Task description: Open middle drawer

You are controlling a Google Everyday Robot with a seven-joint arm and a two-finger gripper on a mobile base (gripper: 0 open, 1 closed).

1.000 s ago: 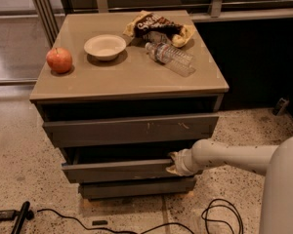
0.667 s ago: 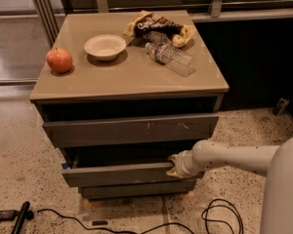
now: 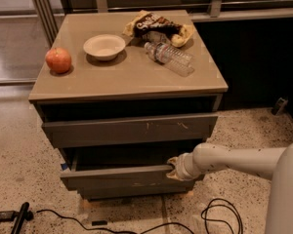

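Observation:
The middle drawer (image 3: pixel 117 175) is a grey-brown slanted front below the wider scratched top front (image 3: pixel 129 129). It stands pulled out a little, with a dark gap above its top edge. My gripper (image 3: pixel 174 170) is at the drawer's right end, against its upper edge, at the end of my white arm (image 3: pixel 229 159) coming in from the right. The narrowest bottom front (image 3: pixel 132 191) sits just beneath.
On the cabinet top (image 3: pixel 132 77) lie a red apple (image 3: pixel 58 60), a white bowl (image 3: pixel 104 46), a chip bag (image 3: pixel 158 25) and a plastic bottle (image 3: pixel 168 58). Black cables (image 3: pixel 219 216) and a dark tool (image 3: pixel 19 217) lie on the speckled floor.
The middle drawer has slid out toward me with my gripper at its right end. The dark gap above it has widened.

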